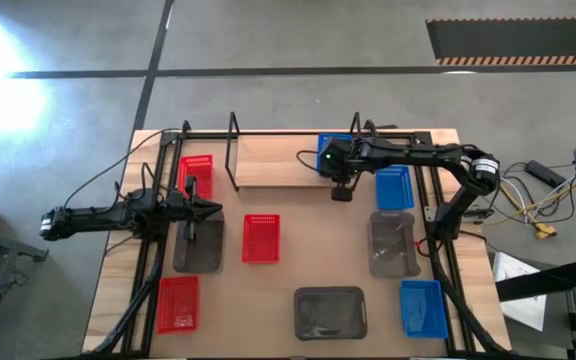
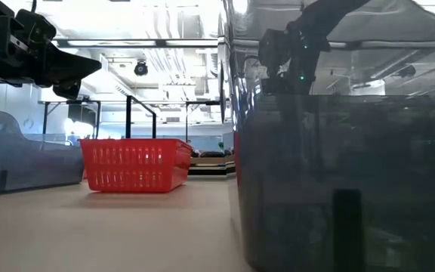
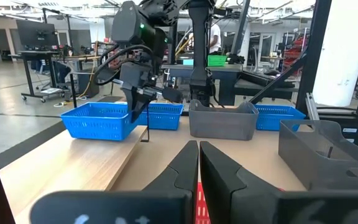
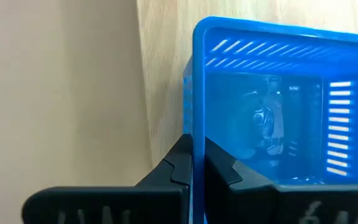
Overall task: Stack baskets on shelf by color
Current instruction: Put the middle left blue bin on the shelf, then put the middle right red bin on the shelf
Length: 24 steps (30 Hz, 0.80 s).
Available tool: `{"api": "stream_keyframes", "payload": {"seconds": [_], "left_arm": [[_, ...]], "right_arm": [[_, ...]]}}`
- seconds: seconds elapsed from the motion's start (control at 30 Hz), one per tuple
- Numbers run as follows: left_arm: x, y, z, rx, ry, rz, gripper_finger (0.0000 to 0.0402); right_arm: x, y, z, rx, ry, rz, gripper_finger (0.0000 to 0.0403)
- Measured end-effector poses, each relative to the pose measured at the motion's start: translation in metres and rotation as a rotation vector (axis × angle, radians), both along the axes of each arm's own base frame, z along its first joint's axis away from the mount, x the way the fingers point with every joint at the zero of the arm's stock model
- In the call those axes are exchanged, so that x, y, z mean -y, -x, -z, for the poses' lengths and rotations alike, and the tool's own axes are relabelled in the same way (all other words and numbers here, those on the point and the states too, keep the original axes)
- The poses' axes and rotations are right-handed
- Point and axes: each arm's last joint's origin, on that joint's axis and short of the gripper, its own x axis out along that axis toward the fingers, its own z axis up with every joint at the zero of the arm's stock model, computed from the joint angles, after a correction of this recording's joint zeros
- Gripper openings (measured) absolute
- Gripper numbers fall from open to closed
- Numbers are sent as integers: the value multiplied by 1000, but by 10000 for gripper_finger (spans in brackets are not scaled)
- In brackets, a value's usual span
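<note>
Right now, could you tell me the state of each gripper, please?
Left gripper: closed, holding nothing, above the table's left side.
Right gripper: closed on the rim of a blue basket at the shelf.

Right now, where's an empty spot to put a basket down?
The shelf is bare left of the blue basket the right gripper grips. The table is open between the middle red basket and the right grey basket. Both side edges are crowded.
</note>
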Motion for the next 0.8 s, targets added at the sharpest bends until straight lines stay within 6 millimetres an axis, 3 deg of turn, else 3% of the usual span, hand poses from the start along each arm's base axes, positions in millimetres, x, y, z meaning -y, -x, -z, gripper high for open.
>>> {"api": "stream_keyframes", "payload": {"seconds": [0.37, 0.6, 0.8], "left_arm": [[0, 0, 0, 0, 0, 0, 0], [0, 0, 0, 0, 0, 0, 0], [0, 0, 0, 0, 0, 0, 0]], "right_arm": [[1, 4, 8, -13, -1, -2, 18], [1, 5, 11, -40, 24, -33, 77], [2, -3, -12, 8, 58, -40, 130]]}}
